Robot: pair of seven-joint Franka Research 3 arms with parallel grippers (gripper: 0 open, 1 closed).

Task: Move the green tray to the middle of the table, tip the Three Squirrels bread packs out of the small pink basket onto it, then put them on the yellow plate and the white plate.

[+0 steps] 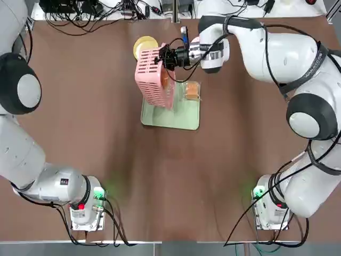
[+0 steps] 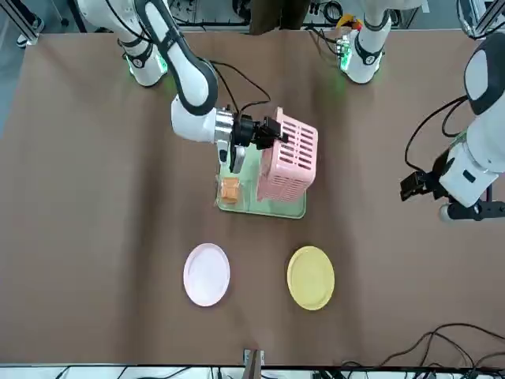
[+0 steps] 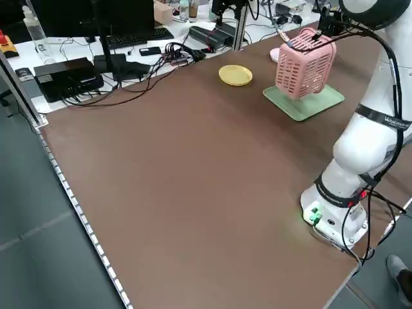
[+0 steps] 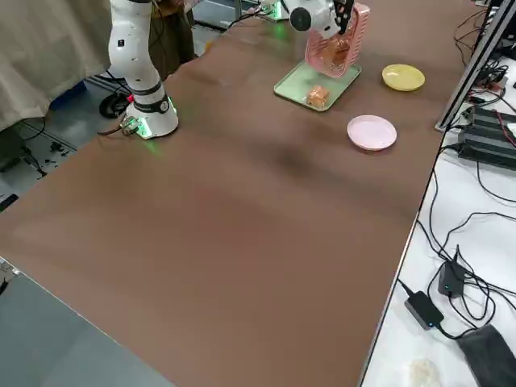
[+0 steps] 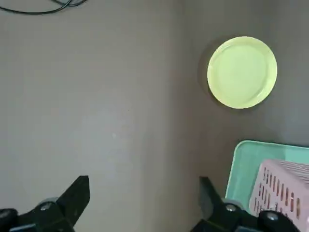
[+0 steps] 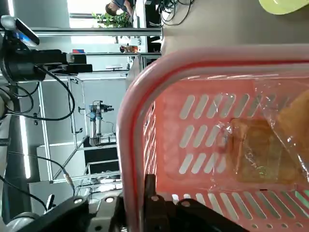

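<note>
Basket (image 1: 155, 76), pink with slots, hangs tipped over the green tray (image 1: 181, 114) near the table's (image 1: 96, 133) middle. From the top, the right claw (image 1: 166, 57) is pinched on its rim; the basket lies at 8 o'clock from it, and one bread pack (image 1: 192, 90) lies on the tray at 4 o'clock.

From the front, its long side stands nearly upright; the yellow plate (image 2: 310, 276) and white plate (image 2: 207, 273) wait near the tray.

Right wrist: more packs (image 6: 263, 150) inside.

Left wrist: the left claw (image 5: 142, 200) is wide apart, idle.
</note>
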